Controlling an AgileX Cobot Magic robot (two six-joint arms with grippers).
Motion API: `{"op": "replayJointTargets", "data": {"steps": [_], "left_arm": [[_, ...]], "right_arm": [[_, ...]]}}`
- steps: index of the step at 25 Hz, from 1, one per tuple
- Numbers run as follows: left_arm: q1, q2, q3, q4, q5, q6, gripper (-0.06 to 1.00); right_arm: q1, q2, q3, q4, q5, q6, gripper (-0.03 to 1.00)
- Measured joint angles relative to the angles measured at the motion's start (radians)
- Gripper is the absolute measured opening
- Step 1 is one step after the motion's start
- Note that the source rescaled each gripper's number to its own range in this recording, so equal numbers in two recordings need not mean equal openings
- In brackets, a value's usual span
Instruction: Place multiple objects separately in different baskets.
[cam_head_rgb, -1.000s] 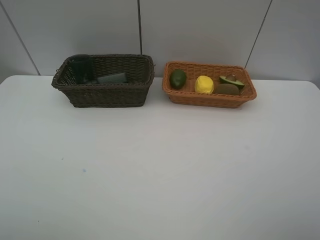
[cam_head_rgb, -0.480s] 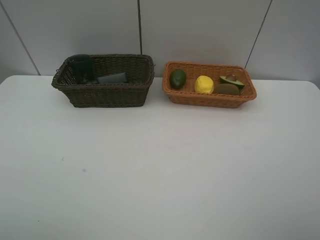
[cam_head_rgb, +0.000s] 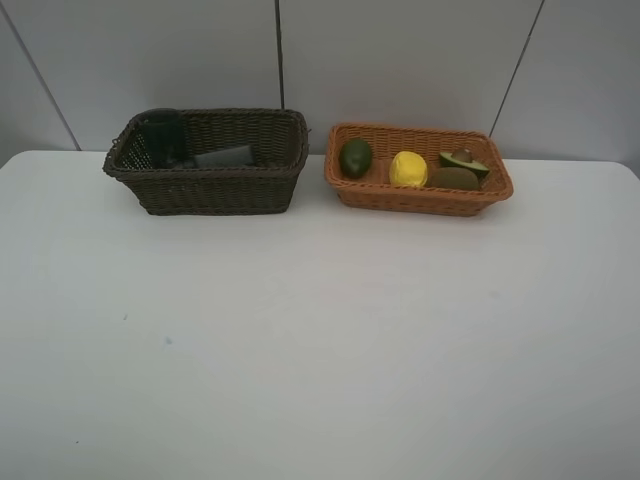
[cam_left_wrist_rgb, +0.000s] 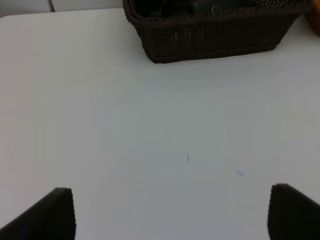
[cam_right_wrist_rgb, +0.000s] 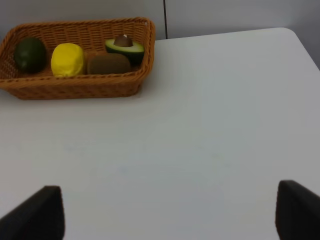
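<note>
From the high camera, two woven baskets stand side by side at the far edge of a white table (cam_head_rgb: 320, 340), against a grey panelled wall. The dark brown basket (cam_head_rgb: 215, 190) on the left holds a near-black object at its left end and a grey object lying beside it; anything else inside is too dark to make out. The orange-tan basket (cam_head_rgb: 420, 198) on the right holds a dark green lime (cam_head_rgb: 355, 157), a yellow lemon (cam_head_rgb: 408, 169), a brown kiwi (cam_head_rgb: 456, 179) and, just behind the kiwi, a halved avocado (cam_head_rgb: 464, 161) with its pit up. Neither arm reaches into this view.

From the left wrist, the left gripper (cam_left_wrist_rgb: 172, 215) hangs over bare tabletop, its fingers (cam_left_wrist_rgb: 52, 217) spread wide and holding nothing, well short of the dark basket.

From the right wrist, the right gripper (cam_right_wrist_rgb: 172, 215) likewise hangs with fingers (cam_right_wrist_rgb: 40, 215) wide apart and empty, the fruit basket well ahead of it.
</note>
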Motion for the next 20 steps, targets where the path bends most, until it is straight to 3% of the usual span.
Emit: {"op": "replayJointTargets", "data": {"steps": [20], "left_arm": [[0.0, 0.0, 0.0, 0.0, 0.0, 0.0, 0.99]], "right_arm": [[0.0, 0.0, 0.0, 0.0, 0.0, 0.0, 1.0]]}}
